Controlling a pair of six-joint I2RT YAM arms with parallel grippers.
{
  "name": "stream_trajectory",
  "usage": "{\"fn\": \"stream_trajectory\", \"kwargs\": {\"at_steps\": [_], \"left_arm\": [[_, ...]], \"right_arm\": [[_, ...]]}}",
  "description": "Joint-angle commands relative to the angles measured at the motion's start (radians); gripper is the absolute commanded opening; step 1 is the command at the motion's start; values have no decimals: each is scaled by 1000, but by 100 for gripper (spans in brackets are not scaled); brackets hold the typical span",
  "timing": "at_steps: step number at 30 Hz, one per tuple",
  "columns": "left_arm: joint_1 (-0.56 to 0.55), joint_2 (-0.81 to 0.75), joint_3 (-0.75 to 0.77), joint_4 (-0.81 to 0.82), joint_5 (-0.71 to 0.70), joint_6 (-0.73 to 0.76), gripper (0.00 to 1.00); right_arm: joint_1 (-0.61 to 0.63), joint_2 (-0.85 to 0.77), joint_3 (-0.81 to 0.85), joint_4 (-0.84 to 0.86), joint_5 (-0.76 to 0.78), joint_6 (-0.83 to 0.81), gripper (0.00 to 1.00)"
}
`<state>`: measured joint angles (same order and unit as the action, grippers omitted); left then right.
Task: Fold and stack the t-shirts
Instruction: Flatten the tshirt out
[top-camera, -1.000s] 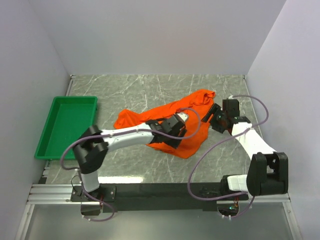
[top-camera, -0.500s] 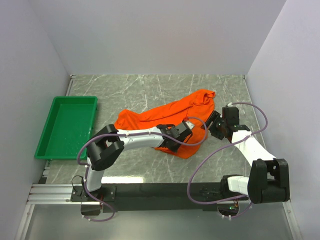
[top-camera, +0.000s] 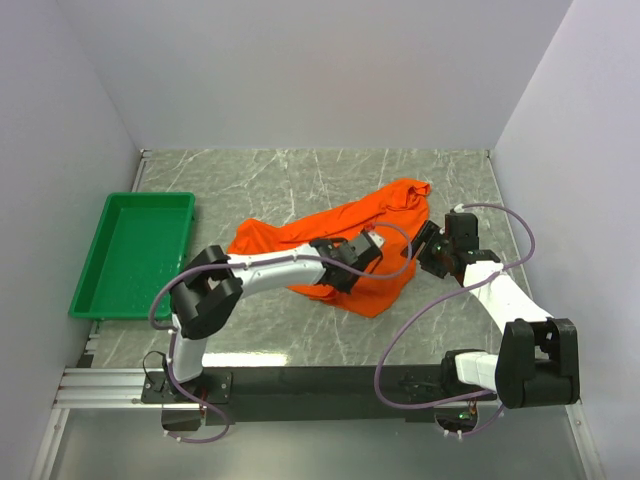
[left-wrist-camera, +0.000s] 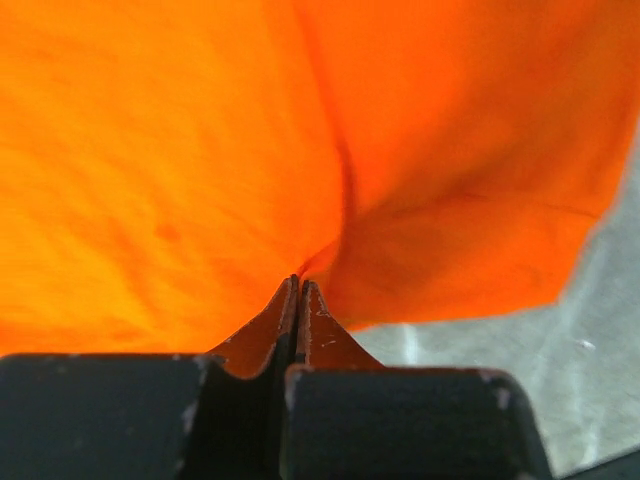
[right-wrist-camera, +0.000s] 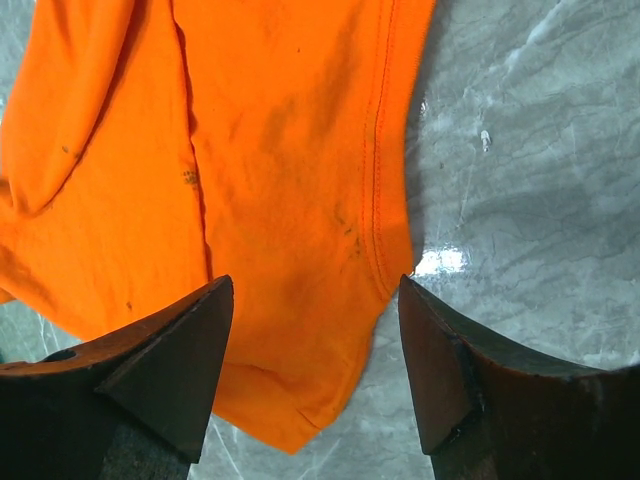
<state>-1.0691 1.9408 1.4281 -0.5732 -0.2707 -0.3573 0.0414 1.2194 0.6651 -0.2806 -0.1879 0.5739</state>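
The orange t-shirt (top-camera: 390, 205) lies crumpled and spread across the middle of the marble table. My left gripper (top-camera: 358, 258) sits over its near middle. In the left wrist view the left gripper (left-wrist-camera: 300, 285) has its jaws pressed together on a pinched fold of the t-shirt (left-wrist-camera: 180, 150). My right gripper (top-camera: 425, 248) is at the shirt's right edge. Seen from the right wrist, the right gripper (right-wrist-camera: 315, 285) stands open, straddling a hemmed corner of the t-shirt (right-wrist-camera: 290, 150) without touching it.
A green tray (top-camera: 130, 250) lies at the left edge of the table, against the left wall. White walls close in the back and both sides. Purple cables loop from both arms over the near part of the table.
My left gripper has shut on a fold of the shirt and dipped slightly lower. The right gripper has edged in toward the shirt's right corner and stayed open.
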Motion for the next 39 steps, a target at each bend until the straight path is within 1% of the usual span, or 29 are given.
{"fn": "stream_trajectory", "kwargs": {"at_steps": [1,5,6,7,8,9,10,11,12,14,15,16,17,18,19,20,22,23,24,25,28,29,30,31,33,34,36,37,39], "left_arm": [[78,-51,86,-42,-74,86,1],[263,15,254,-25,-211,271,1],[297,41,300,13,-314,311,2],[329,70,349,50,-373,346,3],[392,137,455,88,-445,448,5],[421,173,513,126,-499,484,11],[449,210,576,219,-601,515,17],[493,275,691,257,-640,559,39],[509,300,740,291,-662,573,50],[546,331,816,352,-667,552,66],[557,327,824,349,-639,520,80],[566,316,821,340,-610,485,85],[577,278,786,322,-546,415,92],[581,252,754,316,-520,378,94],[587,224,721,297,-490,288,95],[593,161,654,258,-419,249,96],[597,97,583,207,-362,145,96],[600,25,503,185,-305,117,95],[600,-12,456,144,-277,94,95],[600,-51,409,125,-257,39,95],[612,-215,186,96,-177,-53,95],[621,-299,69,96,-158,-72,95],[624,-339,11,101,-125,-86,96],[626,-379,-95,101,-110,-110,95],[632,-482,-193,99,-85,-132,96],[630,-541,-280,98,-81,-150,95],[636,-597,-362,99,-75,-163,96],[644,-649,-435,102,-76,-172,95],[656,-695,-497,104,-81,-181,95]], "right_arm": [[-1,-29,-12,32,-15,-22,73],[0,-32,-13,37,-25,-22,73],[0,-32,-15,43,-27,-22,73],[0,-31,-15,44,-36,-20,73],[2,-29,-15,46,-39,-20,73],[2,-27,-15,46,-41,-22,73],[8,-27,-13,44,-41,-25,73],[11,-27,-13,44,-47,-26,73],[14,-27,-12,41,-50,-31,74],[32,-32,-9,37,-41,-43,74],[40,-32,-6,32,-39,-49,74],[48,-28,1,29,-39,-64,74],[76,-23,14,23,-30,-72,74],[92,-20,25,17,-27,-84,74],[116,-5,39,11,-25,-110,74],[170,6,54,5,-19,-124,73],[245,44,114,-28,25,-176,72],[280,61,137,-38,34,-193,71],[354,78,183,-60,48,-207,70],[383,113,203,-69,48,-227,70],[495,199,289,-101,42,-267,67],[518,224,339,-130,44,-276,66],[564,253,369,-147,45,-285,66],[586,309,395,-166,51,-296,66],[655,395,474,-215,64,-315,66],[675,423,499,-232,74,-321,66],[721,472,571,-281,116,-335,66],[764,523,615,-316,148,-350,66],[794,590,652,-345,180,-362,66]]}}
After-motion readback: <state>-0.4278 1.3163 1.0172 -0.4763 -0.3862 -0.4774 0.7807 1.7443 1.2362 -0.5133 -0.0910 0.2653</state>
